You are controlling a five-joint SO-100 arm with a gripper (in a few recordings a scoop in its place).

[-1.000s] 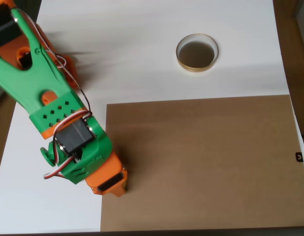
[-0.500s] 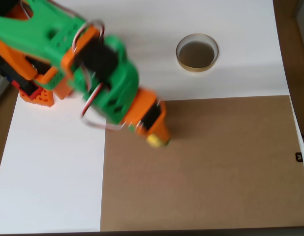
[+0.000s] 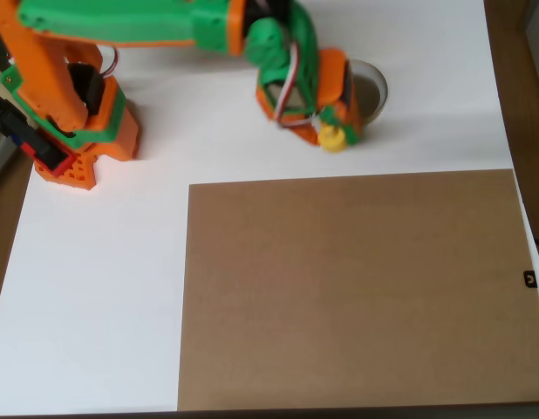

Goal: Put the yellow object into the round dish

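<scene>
In the overhead view the green and orange arm reaches across the top of the table. Its gripper (image 3: 335, 131) is shut on the yellow object (image 3: 332, 137), a small bright yellow piece that pokes out below the orange fingers. The round dish (image 3: 371, 90) has a pale tan rim and a dark inside. It lies at the upper right, and the gripper's orange body covers its left part. The yellow object sits just left of and below the dish's rim in the picture.
A large brown board (image 3: 357, 288) covers the lower right of the white table (image 3: 95, 288). The arm's orange base (image 3: 78, 131) stands at the upper left. A dark floor strip runs along the right edge.
The arm swung from the lower left over the board and up to the dish, carrying the yellow object with it. The dish has not moved.
</scene>
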